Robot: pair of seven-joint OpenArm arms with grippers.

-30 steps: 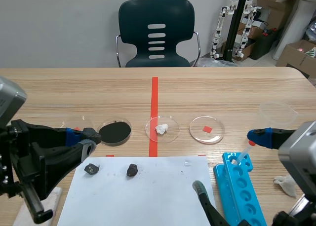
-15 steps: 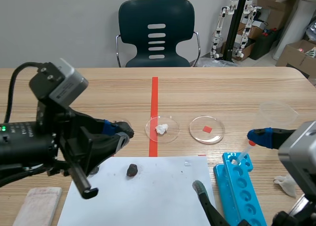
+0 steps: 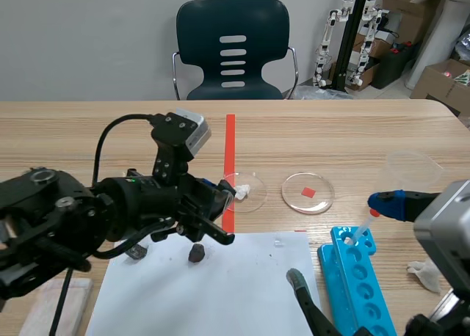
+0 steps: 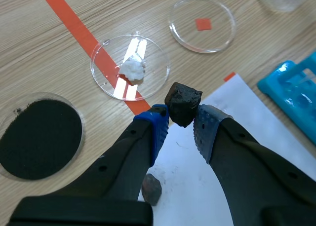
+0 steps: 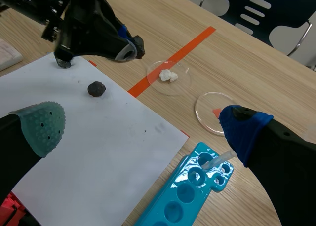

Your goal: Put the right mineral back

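My left gripper (image 4: 182,119) is shut on a black mineral chunk (image 4: 182,102), pinched between its blue pads. In the scene view this gripper (image 3: 225,194) hangs at the red tape line, just left of the dish with a white mineral (image 3: 242,191). That dish (image 4: 131,68) lies ahead of the gripper. A dish of black powder (image 4: 39,132) sits off to its side, and a dish with a red square (image 4: 201,23) lies farther ahead. A second dark chunk (image 3: 196,254) rests on the white paper (image 3: 220,292). My right gripper (image 5: 140,125) stands open above the paper's right part.
A third dark chunk (image 3: 136,252) shows partly under the left arm. A blue tube rack (image 3: 356,277) lies at the right, with a clear plastic cup (image 3: 411,171) behind it and a crumpled tissue (image 3: 426,274) beside it. A flat whitish slab lies at the front left.
The left arm has swung from the far left toward the middle, carrying its gripper past the black-powder dish to the red tape line. The right arm has not moved.
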